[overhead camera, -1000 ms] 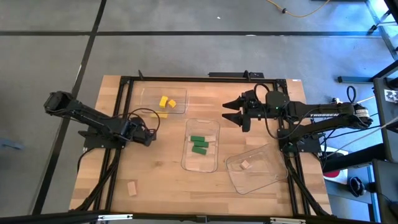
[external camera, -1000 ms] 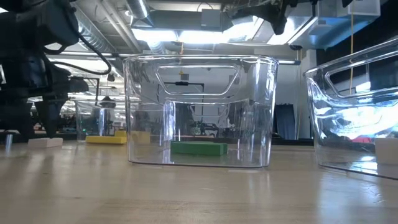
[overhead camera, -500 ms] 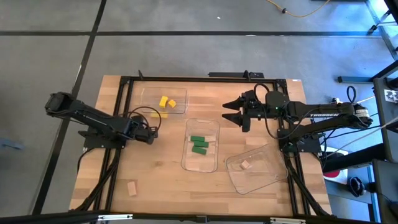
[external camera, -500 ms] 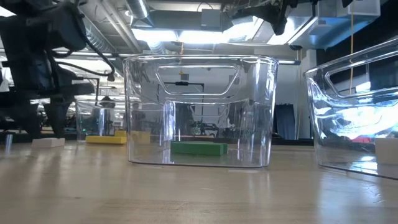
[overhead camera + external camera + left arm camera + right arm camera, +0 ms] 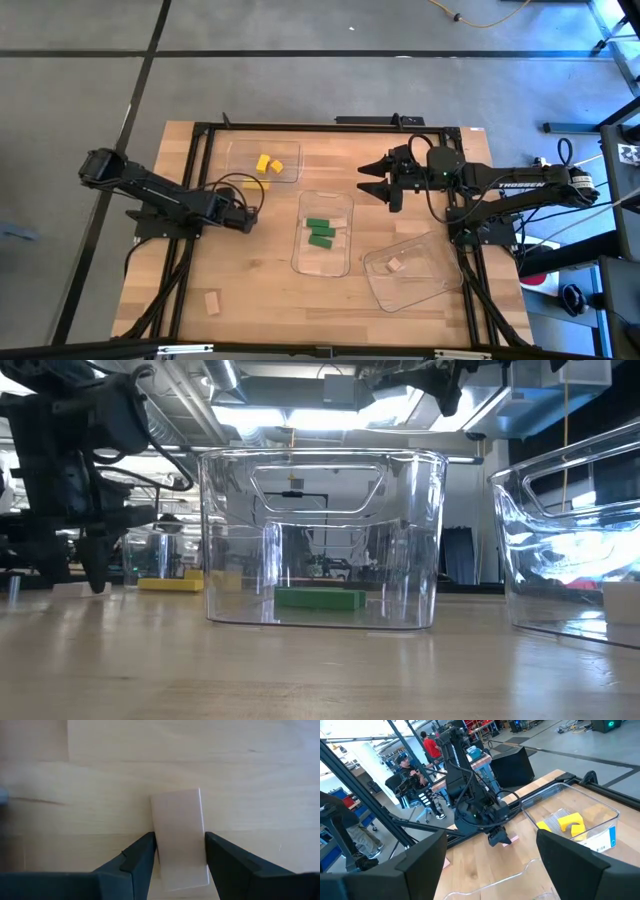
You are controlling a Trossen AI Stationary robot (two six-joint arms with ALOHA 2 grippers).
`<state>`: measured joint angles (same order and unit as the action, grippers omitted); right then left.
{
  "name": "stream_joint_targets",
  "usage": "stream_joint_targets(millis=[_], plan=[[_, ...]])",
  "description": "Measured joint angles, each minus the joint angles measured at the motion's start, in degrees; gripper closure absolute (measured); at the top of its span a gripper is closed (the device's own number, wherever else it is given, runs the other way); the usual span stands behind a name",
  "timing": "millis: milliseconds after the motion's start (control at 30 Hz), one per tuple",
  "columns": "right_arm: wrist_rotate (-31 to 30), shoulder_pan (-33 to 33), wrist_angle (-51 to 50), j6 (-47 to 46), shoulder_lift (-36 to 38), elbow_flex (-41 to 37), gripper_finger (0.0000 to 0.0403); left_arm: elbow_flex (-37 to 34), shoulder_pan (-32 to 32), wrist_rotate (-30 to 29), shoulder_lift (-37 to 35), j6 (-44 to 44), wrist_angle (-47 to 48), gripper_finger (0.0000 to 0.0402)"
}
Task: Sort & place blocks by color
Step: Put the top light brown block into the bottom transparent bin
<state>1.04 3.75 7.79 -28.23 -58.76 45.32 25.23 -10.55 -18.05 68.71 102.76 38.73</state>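
A pale tan block (image 5: 180, 837) lies flat on the wooden table. My left gripper (image 5: 180, 851) points down over it, open, one finger close on each long side. In the high view the left gripper (image 5: 245, 222) hides this block. My right gripper (image 5: 372, 181) hangs open above the table's far right, holding nothing. Yellow blocks (image 5: 268, 164) lie in the far tray, green blocks (image 5: 320, 232) in the middle tray, and one tan block (image 5: 394, 265) in the right tray. Another tan block (image 5: 212, 302) lies loose near the front left.
Three clear trays stand on the table: the far one (image 5: 240, 150), the middle one (image 5: 330, 262) and the right one (image 5: 430, 285). A black frame (image 5: 300, 126) runs round the tabletop. People sit at desks beyond the table (image 5: 410, 775).
My left gripper has come down a little and shifted toward the table's right edge, so its fingers now stand about the tan block. The block has stayed where it lay.
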Motion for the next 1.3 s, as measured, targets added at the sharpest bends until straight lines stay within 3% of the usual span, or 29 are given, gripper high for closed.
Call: stream_joint_targets(millis=[233,467,700,800,967,1133,1300], plan=[[0.0,0.0,0.0,0.1,0.0,0.0,0.0092,-0.3,0.0,3.4,-5.4,-10.0,-0.2,0.0278],[0.0,0.0,0.0,0.0,0.0,0.0,0.0092,0.3,0.0,5.7,-19.2,-22.5,-4.2,0.0285],[-1.2,0.0,0.0,0.0,0.0,0.0,0.0092,6.5,0.3,-0.5,-29.5,-38.5,-15.6,0.0285],[-2.2,0.0,0.1,0.0,0.0,0.0,0.0092,9.1,1.6,-2.8,-29.7,-47.4,-23.3,0.0285],[-2.9,0.0,0.3,0.1,0.0,0.0,0.0092,13.0,6.1,-1.8,-25.5,-60.7,-35.2,0.0285],[-2.9,0.0,0.4,0.2,0.0,0.0,0.0092,15.6,11.0,6.7,-19.2,-74.0,-47.3,0.0285],[-2.9,0.0,0.5,-0.1,0.0,0.0,0.0092,16.2,15.3,15.9,-12.4,-77.7,-56.8,0.0285]])
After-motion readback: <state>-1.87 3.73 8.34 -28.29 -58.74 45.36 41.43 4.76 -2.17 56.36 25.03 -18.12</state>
